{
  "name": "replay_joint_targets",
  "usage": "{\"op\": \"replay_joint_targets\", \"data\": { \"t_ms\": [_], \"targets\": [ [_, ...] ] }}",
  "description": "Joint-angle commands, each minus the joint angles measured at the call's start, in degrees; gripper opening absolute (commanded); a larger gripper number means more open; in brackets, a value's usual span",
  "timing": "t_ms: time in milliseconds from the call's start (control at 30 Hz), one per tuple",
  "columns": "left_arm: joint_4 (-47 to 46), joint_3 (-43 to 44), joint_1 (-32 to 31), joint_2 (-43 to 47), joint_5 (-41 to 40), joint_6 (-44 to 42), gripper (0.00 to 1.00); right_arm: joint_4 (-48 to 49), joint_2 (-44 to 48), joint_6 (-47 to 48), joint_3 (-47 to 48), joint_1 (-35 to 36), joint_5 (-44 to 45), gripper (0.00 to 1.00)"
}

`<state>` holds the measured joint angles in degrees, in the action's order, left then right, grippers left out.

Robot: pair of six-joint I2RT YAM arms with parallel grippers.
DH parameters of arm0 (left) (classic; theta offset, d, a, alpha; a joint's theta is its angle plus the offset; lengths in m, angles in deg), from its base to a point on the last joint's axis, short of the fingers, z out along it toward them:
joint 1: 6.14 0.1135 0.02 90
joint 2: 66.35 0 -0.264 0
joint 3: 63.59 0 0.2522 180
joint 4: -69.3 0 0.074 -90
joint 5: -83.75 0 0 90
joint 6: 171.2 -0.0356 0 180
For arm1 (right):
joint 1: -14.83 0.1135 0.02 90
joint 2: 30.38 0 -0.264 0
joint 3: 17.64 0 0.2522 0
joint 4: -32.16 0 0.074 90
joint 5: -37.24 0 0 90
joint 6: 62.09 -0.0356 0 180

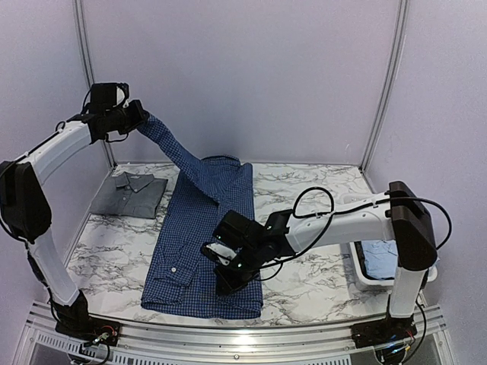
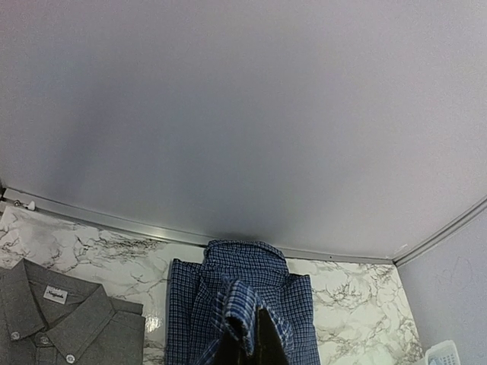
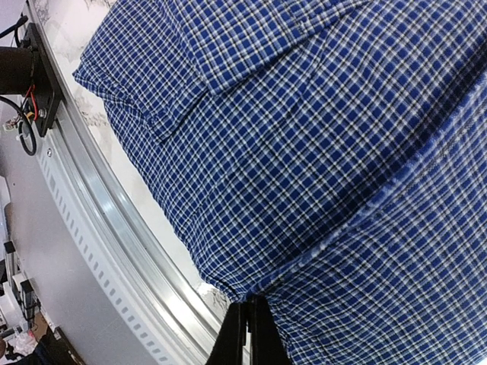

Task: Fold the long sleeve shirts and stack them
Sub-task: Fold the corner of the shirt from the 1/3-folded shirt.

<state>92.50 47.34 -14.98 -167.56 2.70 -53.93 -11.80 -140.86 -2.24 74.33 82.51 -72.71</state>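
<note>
The dark blue checked shirt [image 1: 199, 243] lies lengthwise on the marble table [image 1: 304, 281], collar at the far end. One of its sleeves [image 1: 179, 156] is stretched up and to the left. My left gripper [image 1: 139, 118] is shut on the cuff [image 2: 242, 308], high above the table. My right gripper [image 1: 228, 286] is shut, with its tips pinching the cloth at the shirt's near hem [image 3: 251, 293]. A grey shirt [image 1: 137, 193] lies folded at the far left [image 2: 65, 323]. A light blue shirt [image 1: 380, 257] sits in a white basket [image 1: 367, 277] on the right.
A metal rail [image 1: 243, 336] runs along the table's near edge, just below the hem [image 3: 99, 220]. Plain walls close in the back and both sides. The basket's corner [image 2: 441, 354] shows at the lower right of the left wrist view.
</note>
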Motion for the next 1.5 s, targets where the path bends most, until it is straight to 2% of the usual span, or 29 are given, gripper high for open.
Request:
{"op": "replay_joint_targets", "data": {
  "t_ms": [0, 1000, 1467],
  "targets": [
    [0.8, 2.7, 0.8, 1.5, -0.3, -1.4, 0.01, 1.0, -0.9, 0.8, 2.8, 0.4, -1.2, 0.00],
    [2.9, 7.4, 2.5, -2.0, 1.0, -1.2, 0.04, 0.4, -8.6, 2.4, 12.4, 0.3, -4.9, 0.00],
    [2.8, 5.7, 2.5, -2.8, 3.5, -0.3, 0.04, 4.6, -10.9, 0.8, 11.4, -0.8, -7.4, 0.00]
  ]
}}
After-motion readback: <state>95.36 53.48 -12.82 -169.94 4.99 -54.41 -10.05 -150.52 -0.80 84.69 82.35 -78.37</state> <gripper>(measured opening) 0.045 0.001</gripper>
